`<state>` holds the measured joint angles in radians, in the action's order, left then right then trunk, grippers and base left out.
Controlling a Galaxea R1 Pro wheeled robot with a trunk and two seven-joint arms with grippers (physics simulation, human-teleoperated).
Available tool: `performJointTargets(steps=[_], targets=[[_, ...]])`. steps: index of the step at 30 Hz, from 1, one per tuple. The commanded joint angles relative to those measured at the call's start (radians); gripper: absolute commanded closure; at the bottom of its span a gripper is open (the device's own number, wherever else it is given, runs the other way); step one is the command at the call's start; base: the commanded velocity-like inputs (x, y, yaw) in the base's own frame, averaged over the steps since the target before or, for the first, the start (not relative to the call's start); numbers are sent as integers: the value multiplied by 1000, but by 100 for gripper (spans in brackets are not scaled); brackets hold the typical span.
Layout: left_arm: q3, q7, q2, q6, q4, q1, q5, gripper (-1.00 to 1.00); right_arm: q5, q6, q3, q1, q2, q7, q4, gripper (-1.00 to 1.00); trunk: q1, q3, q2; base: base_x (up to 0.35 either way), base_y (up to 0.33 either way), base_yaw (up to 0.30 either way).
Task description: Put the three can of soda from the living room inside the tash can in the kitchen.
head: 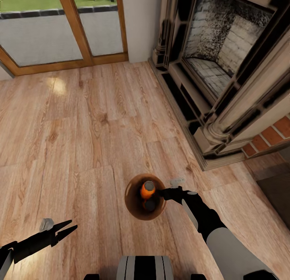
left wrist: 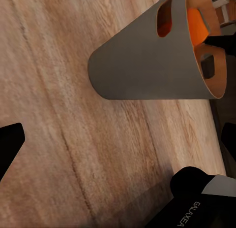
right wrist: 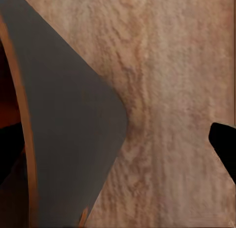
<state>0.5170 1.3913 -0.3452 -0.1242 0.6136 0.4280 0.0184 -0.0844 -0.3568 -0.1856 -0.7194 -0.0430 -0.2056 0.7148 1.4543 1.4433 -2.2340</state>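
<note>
Wood floor (head: 100, 122), brick fireplace (head: 225, 50), wood-framed glass doors (head: 60, 30).

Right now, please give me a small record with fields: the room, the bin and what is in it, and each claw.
room: wood floor, brick fireplace, wood-framed glass doors
bin: brown bin, standing on the floor, tilted in the left wrist view
contents: one orange soda can with a grey top; a second dark top seems to lie below it, count unclear
right claw: right claw at the bin's rim, open, not gripping it
left claw: left claw open, holding nothing, apart from the bin
</note>
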Motion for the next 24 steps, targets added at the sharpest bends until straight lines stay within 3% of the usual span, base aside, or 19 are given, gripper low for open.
performJointTargets(steps=[1, 24], targets=[[0, 0, 0, 0, 0, 0, 0, -100, 0, 0, 0, 0, 0, 0, 0, -100, 0, 0, 0, 0, 0, 0], [0, 0, 0, 0, 0, 0, 0, -100, 0, 0, 0, 0, 0, 0, 0, -100, 0, 0, 0, 0, 0, 0]])
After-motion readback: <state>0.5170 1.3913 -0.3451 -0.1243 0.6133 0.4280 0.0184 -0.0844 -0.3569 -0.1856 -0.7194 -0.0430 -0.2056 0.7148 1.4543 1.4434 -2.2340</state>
